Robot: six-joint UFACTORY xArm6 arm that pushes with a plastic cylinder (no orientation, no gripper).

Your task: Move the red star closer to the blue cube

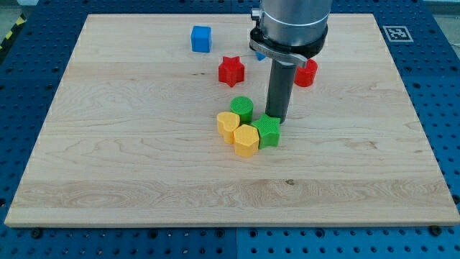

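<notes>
The red star [231, 70] lies on the wooden board [108, 144] in the upper middle. The blue cube [201, 39] sits up and to the left of it, a short gap apart. My tip [277, 119] is at the lower end of the dark rod, below and to the right of the red star. It stands at the upper right edge of the green star [267, 132], touching or almost touching it.
A green cylinder [241, 108], a yellow heart-like block [228, 125] and a yellow hexagon-like block [246, 139] cluster with the green star. A red cylinder [307, 73] stands right of the rod. A blue piece [259, 55] peeks out behind the arm.
</notes>
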